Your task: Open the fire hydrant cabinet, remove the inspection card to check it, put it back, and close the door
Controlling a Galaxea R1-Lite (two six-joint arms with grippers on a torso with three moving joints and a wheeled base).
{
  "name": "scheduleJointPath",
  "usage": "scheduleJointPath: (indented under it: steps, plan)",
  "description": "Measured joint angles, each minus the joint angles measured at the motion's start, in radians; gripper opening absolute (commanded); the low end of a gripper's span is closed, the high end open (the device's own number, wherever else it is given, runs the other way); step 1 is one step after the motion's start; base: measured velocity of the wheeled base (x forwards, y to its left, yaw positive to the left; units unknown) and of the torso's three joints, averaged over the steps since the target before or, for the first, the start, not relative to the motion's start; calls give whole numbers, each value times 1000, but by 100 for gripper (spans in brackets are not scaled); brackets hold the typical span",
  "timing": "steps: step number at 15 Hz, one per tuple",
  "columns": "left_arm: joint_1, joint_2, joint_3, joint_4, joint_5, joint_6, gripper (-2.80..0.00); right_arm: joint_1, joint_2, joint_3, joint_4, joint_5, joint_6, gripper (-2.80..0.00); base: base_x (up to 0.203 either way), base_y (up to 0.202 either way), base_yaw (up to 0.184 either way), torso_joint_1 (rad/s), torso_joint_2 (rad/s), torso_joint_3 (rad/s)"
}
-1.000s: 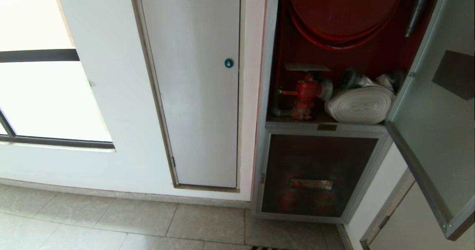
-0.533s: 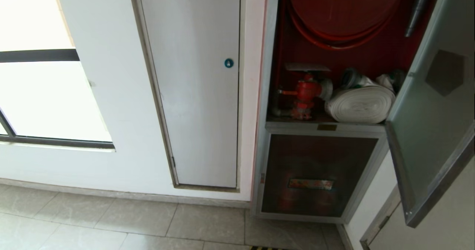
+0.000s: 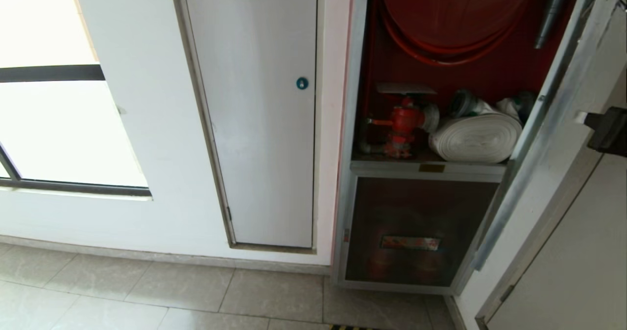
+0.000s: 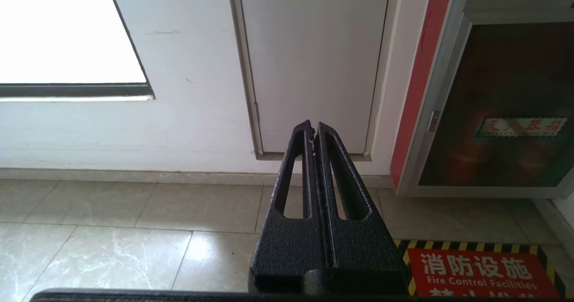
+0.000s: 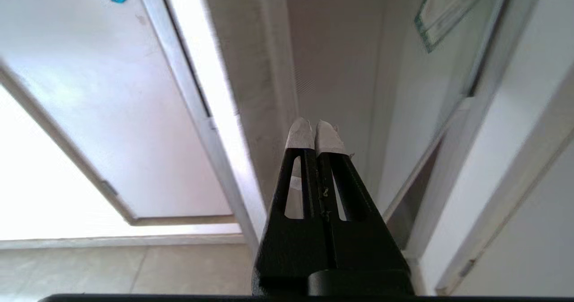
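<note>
Closest in, your left gripper (image 4: 314,129) is parked low over the floor tiles, fingers pressed together on nothing, so ignore it. Your right gripper (image 5: 316,129) is the one working. It's out at the right edge of the head view, right by the door (image 3: 539,139), taped tips clenched together and empty.

The door looks to be swinging shut, basically edge-on to the head camera, so I'd call the opening part done. The fire hydrant cabinet (image 3: 360,124) is exposed, and the inspection card (image 3: 406,88) looks like that thin flat sheet lying on top of the red valve (image 3: 404,119), just left of the white rolled hose (image 3: 475,136).

For the close, I'd keep the fingers together and push the door on until it's shut.

Heads up on what you can't see. Most of the right arm is out of the head view, the card's print is unreadable, and the hose reel (image 3: 455,7) is cut off at the top. I can't tell whether the card is loose or clipped.
</note>
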Motion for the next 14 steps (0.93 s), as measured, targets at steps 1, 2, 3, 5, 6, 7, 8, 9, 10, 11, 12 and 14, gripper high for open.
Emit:
scheduleJointPath:
  steps: [1, 2, 3, 5, 6, 7, 8, 9, 10, 11, 12, 14]
  plan:
    - [0, 0, 0, 0, 0, 0, -280, 14, 51, -40, 0, 1, 26, -280, 0, 0, 0, 0, 0, 0]
    - [0, 0, 0, 0, 0, 0, -280, 25, 106, -86, 0, 1, 53, -280, 0, 0, 0, 0, 0, 0]
    - [0, 0, 0, 0, 0, 0, -280, 37, 162, -136, 0, 2, 78, -280, 0, 0, 0, 0, 0, 0]
    - [0, 0, 0, 0, 0, 0, -280, 66, 279, -247, -1, 6, 125, -280, 0, 0, 0, 0, 0, 0]
    - [0, 0, 0, 0, 0, 0, -280, 81, 334, -298, -1, 7, 138, -280, 0, 0, 0, 0, 0, 0]
    - [0, 0, 0, 0, 0, 0, -280, 95, 398, -357, -1, 8, 146, -280, 0, 0, 0, 0, 0, 0]
    - [0, 0, 0, 0, 0, 0, -280, 107, 464, -427, 0, 8, 150, -280, 0, 0, 0, 0, 0, 0]
    - [0, 0, 0, 0, 0, 0, -280, 118, 533, -508, -1, 7, 153, -280, 0, 0, 0, 0, 0, 0]
    - [0, 0, 0, 0, 0, 0, -280, 127, 601, -593, 0, 6, 154, -280, 0, 0, 0, 0, 0, 0]
    - [0, 0, 0, 0, 0, 0, -280, 137, 676, -692, 0, 4, 154, -280, 0, 0, 0, 0, 0, 0]
    - [0, 0, 0, 0, 0, 0, -280, 144, 743, -780, 2, -1, 154, -280, 0, 0, 0, 0, 0, 0]
    - [0, 0, 0, 0, 0, 0, -280, 155, 891, -960, 4, -18, 151, -280, 0, 0, 0, 0, 0, 0]
